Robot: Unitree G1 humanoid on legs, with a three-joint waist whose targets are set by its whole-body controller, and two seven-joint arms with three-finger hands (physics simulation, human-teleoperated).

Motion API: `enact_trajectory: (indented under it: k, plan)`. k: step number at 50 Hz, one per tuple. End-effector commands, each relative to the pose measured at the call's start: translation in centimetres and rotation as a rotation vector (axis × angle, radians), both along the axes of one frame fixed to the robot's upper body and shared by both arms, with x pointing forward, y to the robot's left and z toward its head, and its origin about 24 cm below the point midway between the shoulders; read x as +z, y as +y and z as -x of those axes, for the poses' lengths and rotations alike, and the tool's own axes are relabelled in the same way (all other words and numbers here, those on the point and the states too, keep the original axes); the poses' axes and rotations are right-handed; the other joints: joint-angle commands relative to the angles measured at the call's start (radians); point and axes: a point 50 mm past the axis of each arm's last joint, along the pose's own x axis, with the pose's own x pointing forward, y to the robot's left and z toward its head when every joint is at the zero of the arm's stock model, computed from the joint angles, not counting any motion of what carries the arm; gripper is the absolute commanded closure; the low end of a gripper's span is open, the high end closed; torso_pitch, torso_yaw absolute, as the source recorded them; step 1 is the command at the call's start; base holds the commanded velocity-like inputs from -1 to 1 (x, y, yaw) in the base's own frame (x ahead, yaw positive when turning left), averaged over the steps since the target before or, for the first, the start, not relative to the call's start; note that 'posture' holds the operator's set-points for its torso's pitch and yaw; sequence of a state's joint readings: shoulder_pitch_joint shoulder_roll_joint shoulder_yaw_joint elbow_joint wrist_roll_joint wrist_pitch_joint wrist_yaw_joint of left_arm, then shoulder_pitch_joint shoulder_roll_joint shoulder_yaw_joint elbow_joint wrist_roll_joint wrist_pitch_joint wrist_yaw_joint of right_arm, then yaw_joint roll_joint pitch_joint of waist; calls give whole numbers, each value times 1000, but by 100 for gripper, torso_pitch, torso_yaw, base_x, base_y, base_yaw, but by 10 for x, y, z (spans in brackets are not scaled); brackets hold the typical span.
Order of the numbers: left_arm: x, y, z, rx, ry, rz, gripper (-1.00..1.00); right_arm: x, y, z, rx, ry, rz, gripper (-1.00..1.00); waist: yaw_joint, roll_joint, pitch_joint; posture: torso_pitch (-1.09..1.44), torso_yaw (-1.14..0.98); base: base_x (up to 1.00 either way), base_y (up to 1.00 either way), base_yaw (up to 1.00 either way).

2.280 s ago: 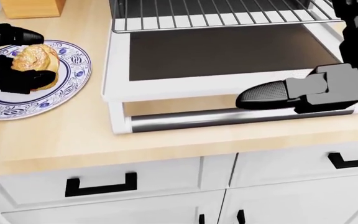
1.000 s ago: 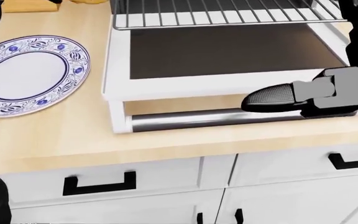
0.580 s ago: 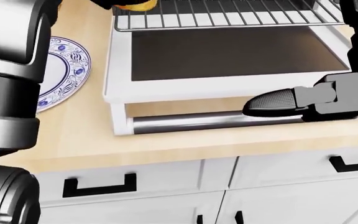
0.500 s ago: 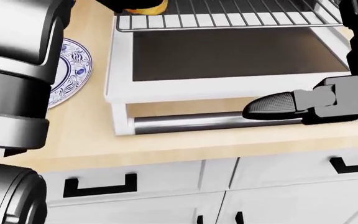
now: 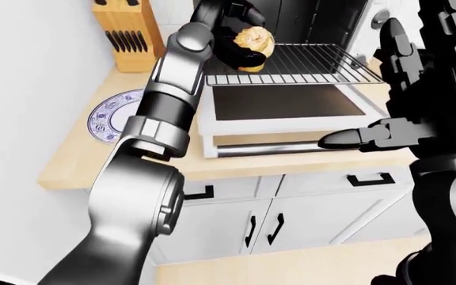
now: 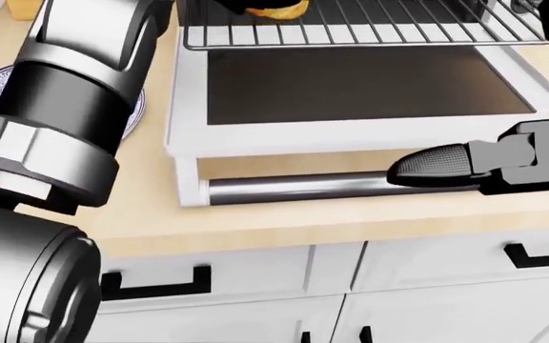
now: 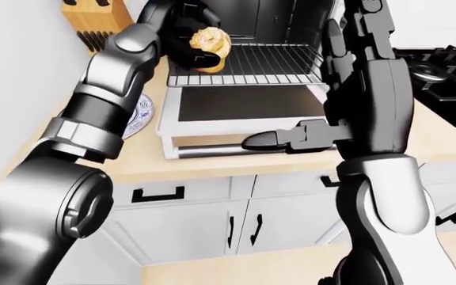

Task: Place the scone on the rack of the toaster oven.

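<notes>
The golden scone [image 5: 253,40] is held in my left hand [image 5: 242,48], whose black fingers close round it. It hangs just above the left near corner of the wire rack [image 5: 311,61], which is pulled out of the white toaster oven. The scone also shows in the right-eye view [image 7: 207,39] and at the top edge of the head view [image 6: 276,9]. The oven door [image 5: 285,102] lies open and flat. My right hand [image 5: 353,138] is open, with a finger stretched out in the air, clear of the door's metal handle [image 6: 293,189].
The blue-patterned plate [image 5: 108,116] lies bare on the wooden counter, left of the oven. A knife block [image 5: 129,31] stands at the counter's top left. A black stove [image 7: 442,66] is to the right. White cabinets with black handles [image 6: 150,282] run below.
My left arm has lifted the scone off the plate and carried it up and right to the rack's left corner. The arm now fills the head view's left. The right hand stays put.
</notes>
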State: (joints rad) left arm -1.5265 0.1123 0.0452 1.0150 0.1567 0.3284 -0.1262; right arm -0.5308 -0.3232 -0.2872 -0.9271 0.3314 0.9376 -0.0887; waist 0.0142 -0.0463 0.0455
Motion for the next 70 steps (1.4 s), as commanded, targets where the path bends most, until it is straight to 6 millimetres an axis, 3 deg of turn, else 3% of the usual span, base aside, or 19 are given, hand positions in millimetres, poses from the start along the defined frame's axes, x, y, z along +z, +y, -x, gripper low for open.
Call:
enact_trajectory:
  k: [1, 24, 29, 31, 34, 36, 38, 39, 40, 59, 70]
  plan:
    - [33, -4, 8, -15, -136, 24, 75, 8, -1, 5, -12, -60, 5, -100, 0, -3, -28, 0, 0, 0, 0, 0]
    - [19, -9, 2, 17, -125, 47, 67, 4, -4, 9, -17, -58, 2, -100, 0, -8, -30, 0, 0, 0, 0, 0]
    - [18, -7, 1, 19, -126, 46, 51, 4, -3, 9, -15, -57, 1, -100, -1, -7, -31, 0, 0, 0, 0, 0]
    - [19, -7, 1, 21, -125, 51, 26, 3, -3, 9, -14, -56, 1, -100, -1, -7, -31, 0, 0, 0, 0, 0]
    - [19, -7, 1, 22, -124, 49, 23, 3, -3, 8, -15, -55, 2, -100, -1, -7, -31, 0, 0, 0, 0, 0]
    - [18, -7, 1, 20, -121, 49, -4, 3, -3, 8, -14, -54, 0, -100, -1, -7, -31, 0, 0, 0, 0, 0]
    - [18, -8, 2, 11, -116, 53, -52, 2, -4, 6, -14, -50, 2, -100, -1, -7, -32, 0, 0, 0, 0, 0]
    - [19, -8, 2, 11, -117, 56, -97, 2, -4, 6, -14, -51, -2, -100, -1, -7, -32, 0, 0, 0, 0, 0]
    - [19, -8, 2, 9, -116, 55, -100, 2, -3, 6, -13, -50, -2, -100, -1, -7, -32, 0, 0, 0, 0, 0]
    - [31, -1, 10, 15, -132, 76, -100, 2, -1, 6, -12, -49, 2, -100, -3, -2, -30, 0, 0, 0, 0, 0]
    - [45, 3, 28, 11, -166, 88, -100, 1, 0, 5, -8, -46, 6, -100, -5, 2, -27, 0, 0, 0, 0, 0]
